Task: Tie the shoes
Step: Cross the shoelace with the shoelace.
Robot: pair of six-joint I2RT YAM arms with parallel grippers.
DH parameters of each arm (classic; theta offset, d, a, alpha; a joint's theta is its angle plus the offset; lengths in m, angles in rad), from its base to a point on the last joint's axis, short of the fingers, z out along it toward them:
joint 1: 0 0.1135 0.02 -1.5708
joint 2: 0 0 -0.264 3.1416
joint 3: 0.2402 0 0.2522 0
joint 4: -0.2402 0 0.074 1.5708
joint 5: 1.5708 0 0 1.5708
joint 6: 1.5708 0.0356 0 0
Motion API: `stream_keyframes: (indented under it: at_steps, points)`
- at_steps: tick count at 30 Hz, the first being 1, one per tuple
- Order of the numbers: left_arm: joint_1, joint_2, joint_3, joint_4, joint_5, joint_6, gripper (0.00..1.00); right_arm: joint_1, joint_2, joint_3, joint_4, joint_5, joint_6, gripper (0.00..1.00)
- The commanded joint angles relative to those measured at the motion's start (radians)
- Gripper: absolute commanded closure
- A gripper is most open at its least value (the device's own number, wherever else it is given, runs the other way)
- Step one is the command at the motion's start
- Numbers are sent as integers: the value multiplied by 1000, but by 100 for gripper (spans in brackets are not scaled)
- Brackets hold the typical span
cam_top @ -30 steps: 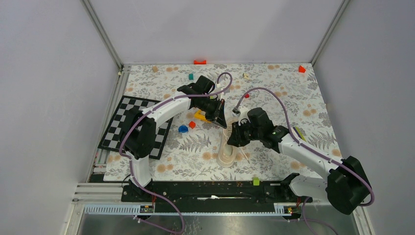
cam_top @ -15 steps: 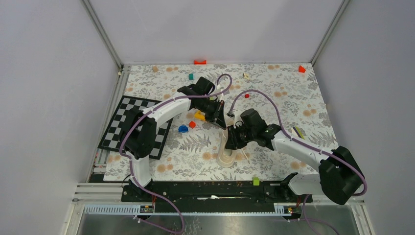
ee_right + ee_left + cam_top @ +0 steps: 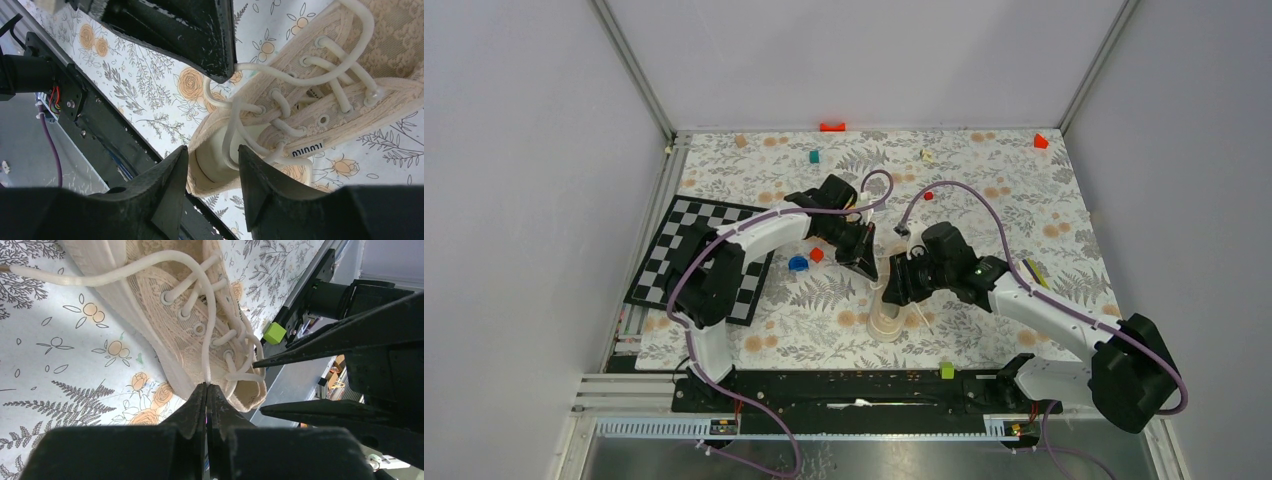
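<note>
The cream shoe (image 3: pixel 886 316) lies on the floral cloth, heel towards the arms' bases. My left gripper (image 3: pixel 206 385) is shut on a pale lace (image 3: pixel 205 315), which runs slack from its tips up over the eyelets. In the top view the left gripper (image 3: pixel 868 267) hangs at the shoe's left edge. My right gripper (image 3: pixel 212 152) stands open over the shoe (image 3: pixel 310 112), and nothing is pinched between its fingers. Loose loops of lace (image 3: pixel 300 80) cross the tongue below it. Seen from above, the right gripper (image 3: pixel 894 290) is close beside the left one.
A checkerboard mat (image 3: pixel 694 255) lies at the left. Small blocks are scattered on the cloth: blue (image 3: pixel 798 263), red (image 3: pixel 816 254), teal (image 3: pixel 814 157), and a green cube (image 3: pixel 946 370) near the black front rail (image 3: pixel 824 385). Walls close in the back and sides.
My left gripper has moved nearer to the shoe, still shut on the lace. My right gripper's jaws have opened wider, and it has shifted slightly left.
</note>
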Motion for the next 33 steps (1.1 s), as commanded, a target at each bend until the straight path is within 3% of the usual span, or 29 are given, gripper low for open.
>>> stream_keyframes:
  at_steps: [1, 8, 33]
  points:
    - [5, -84, -14, 98, -5, 6, 100, 9, -8, -14, 27, -1, 37, 51]
    - [-7, -113, -51, 110, -4, 1, 100, 8, -40, -21, 42, -16, 68, 53]
    - [-42, -109, -55, 115, 4, 6, 100, 6, -121, -9, 42, 200, 127, 48]
